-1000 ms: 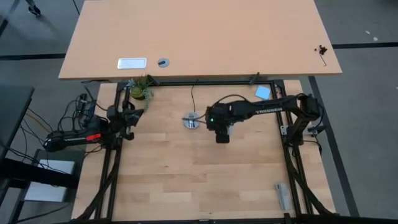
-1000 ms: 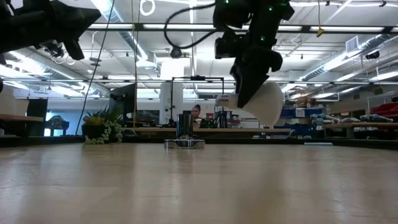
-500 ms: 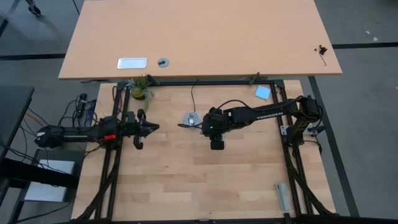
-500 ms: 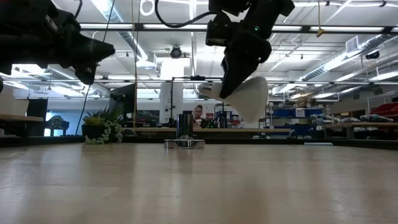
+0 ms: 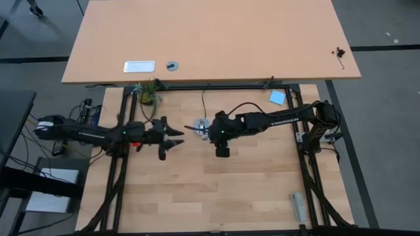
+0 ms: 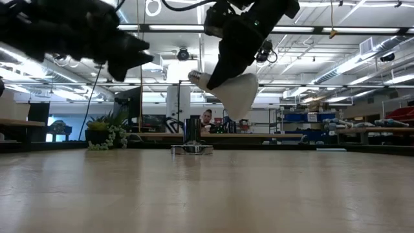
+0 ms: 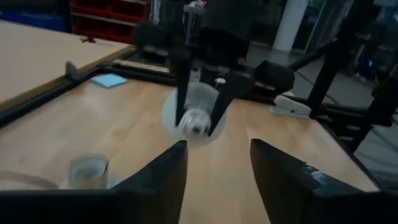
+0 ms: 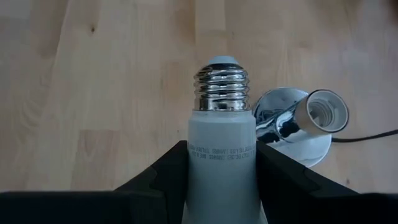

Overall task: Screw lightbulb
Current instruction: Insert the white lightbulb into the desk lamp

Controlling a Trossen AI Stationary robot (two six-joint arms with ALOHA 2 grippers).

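The white lightbulb (image 8: pixel 222 168) is in my right gripper (image 8: pixel 222 146), which is shut on it just above the table's middle (image 5: pixel 210 131). Its silvery screw base (image 8: pixel 221 87) sticks out past the fingertips. The silver socket disc (image 8: pixel 283 127) with its white holder (image 8: pixel 323 112) sits on the table beside the base and under it (image 6: pixel 191 149). My left gripper (image 5: pixel 174 136) hangs open a little to the left of the bulb and faces it head-on (image 7: pixel 214 146). Nothing is between its fingers. My right gripper pinches the bulb's white neck (image 8: pixel 222 152) between its two fingers, just behind the screw base. The fingers lie along the bulb, coming from the table's right. The bulb is lifted clear of the table and tilted, with its base (image 6: pixel 197 77) toward the left gripper.
The socket's black cord (image 5: pixel 203 101) runs toward the far edge. A small plant (image 5: pixel 147 94) stands at the far left, a blue pad (image 5: pixel 277 97) lies at the far right, and a grey object (image 5: pixel 298 204) lies near the right front corner. Bare wood lies in front.
My left gripper has swung out from the table's left edge toward the bulb, turned level and opened. My right gripper has carried the bulb a little toward the left, over the socket, and tipped it so that the screw base points at the left gripper.
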